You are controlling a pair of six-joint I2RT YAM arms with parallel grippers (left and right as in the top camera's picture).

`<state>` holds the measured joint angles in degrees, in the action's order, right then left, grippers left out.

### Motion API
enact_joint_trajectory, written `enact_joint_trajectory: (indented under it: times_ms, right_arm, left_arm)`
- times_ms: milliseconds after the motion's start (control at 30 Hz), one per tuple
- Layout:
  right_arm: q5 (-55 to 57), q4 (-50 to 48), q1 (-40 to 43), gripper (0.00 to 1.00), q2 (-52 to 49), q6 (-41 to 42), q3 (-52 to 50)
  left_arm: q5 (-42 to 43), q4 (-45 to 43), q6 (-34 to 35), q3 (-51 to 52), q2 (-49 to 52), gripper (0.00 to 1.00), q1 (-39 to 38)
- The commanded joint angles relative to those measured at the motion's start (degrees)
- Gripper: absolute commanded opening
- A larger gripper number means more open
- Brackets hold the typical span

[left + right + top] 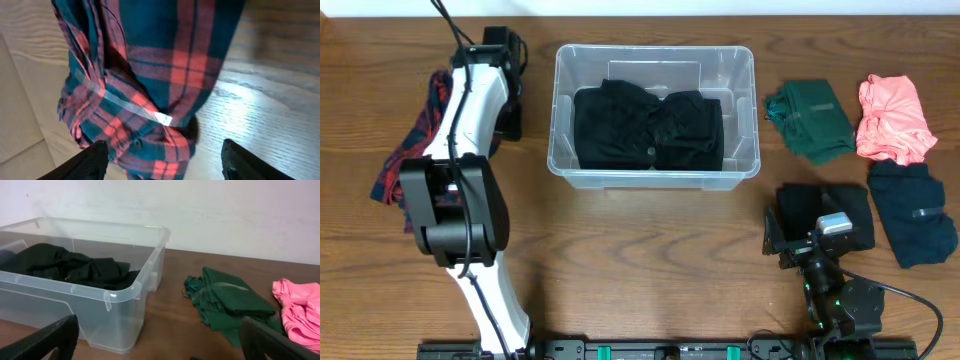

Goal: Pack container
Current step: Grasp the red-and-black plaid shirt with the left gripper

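Left wrist view: the left gripper (164, 145) has its two fingers wide apart and holds nothing. It is right above a red and blue checked shirt (150, 75). I think it hangs there so it can come down and pinch the shirt. The shirt lies bunched on the left side of the bench (650, 270), partly hidden under the arm.

The right gripper (159, 321) is spread apart and empty too, high over a black cloth (855, 205). It faces the container (655, 180), which sits at the back middle of the bench with black clothes (645, 125) inside. There looks to be room on top for more.

A green cloth (812, 120), a pink cloth (895, 118) and a dark blue cloth (912, 215) lie on the right, apart from the container. The bare wood in front gives the arms room to swing.
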<state>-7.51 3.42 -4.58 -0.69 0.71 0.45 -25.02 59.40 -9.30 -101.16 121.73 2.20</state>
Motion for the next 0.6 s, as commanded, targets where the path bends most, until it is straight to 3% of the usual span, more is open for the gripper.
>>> enact_joint_trajectory:
  times_ms: [0, 567]
  right_arm:
    - [0.2, 0.2, 0.39, 0.99, 0.35, -0.57, -0.13]
    - [0.2, 0.22, 0.39, 0.99, 0.35, -0.57, -0.13]
  left_arm:
    - [0.11, -1.44, -4.04, 2.27, 1.6, 0.73, 0.26]
    - [-1.68, -10.84, -6.32, 7.48, 4.66, 0.84, 1.33]
